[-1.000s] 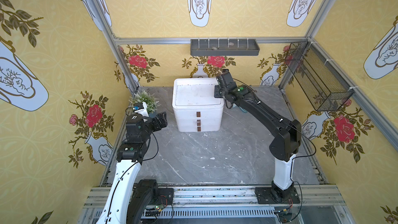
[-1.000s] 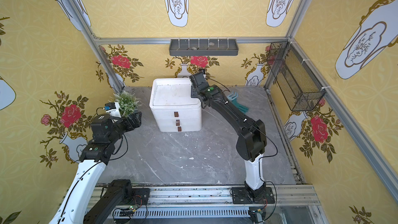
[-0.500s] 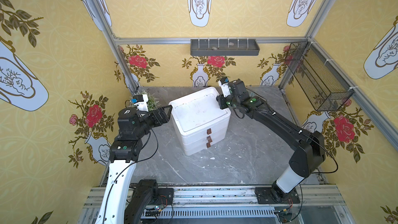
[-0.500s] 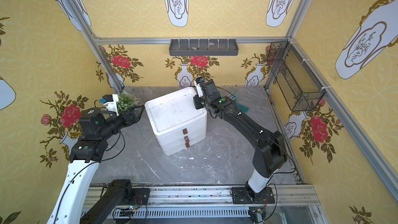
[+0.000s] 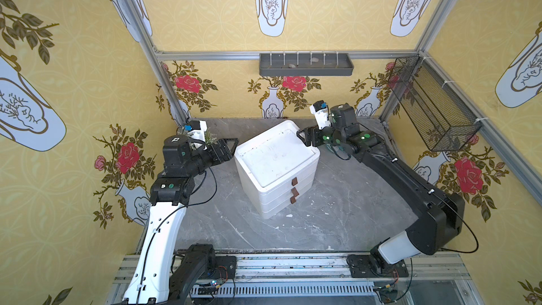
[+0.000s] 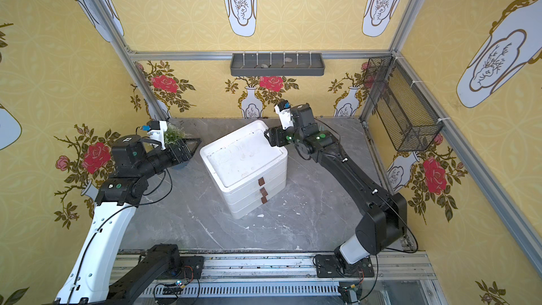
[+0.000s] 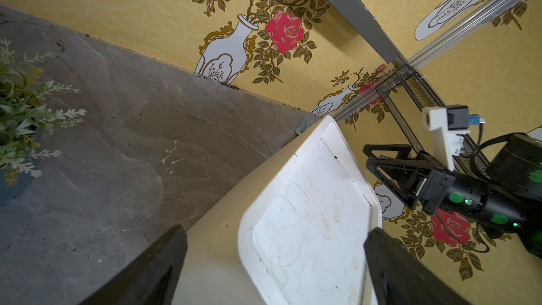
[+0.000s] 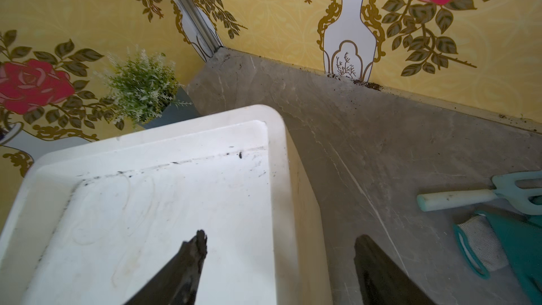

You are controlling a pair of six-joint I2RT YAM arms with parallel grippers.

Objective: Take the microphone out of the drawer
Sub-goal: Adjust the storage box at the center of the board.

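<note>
The white three-drawer unit (image 5: 277, 159) (image 6: 243, 159) stands turned at an angle mid-table, and every drawer is shut behind its brown handle (image 5: 294, 181). The microphone is hidden. My right gripper (image 5: 303, 139) (image 8: 282, 236) is open at the unit's back right corner, one finger over the lid (image 8: 164, 218) and the other outside the side wall, gripping nothing. Open wide, my left gripper (image 5: 230, 149) (image 7: 274, 231) sits level with the lid at the unit's back left corner, and nothing is between its fingers.
A small potted plant (image 5: 209, 137) (image 8: 140, 89) stands in the back left corner behind the left gripper. A pale teal garden tool (image 8: 457, 198) and a teal glove (image 8: 504, 244) lie right of the unit. A wire basket (image 5: 431, 104) and grey shelf (image 5: 305, 64) hang on the walls.
The drawer unit was pulled forward and turned, its front now facing right-front. The right gripper then opened at the corner. The left gripper moved in toward the unit's left side.
</note>
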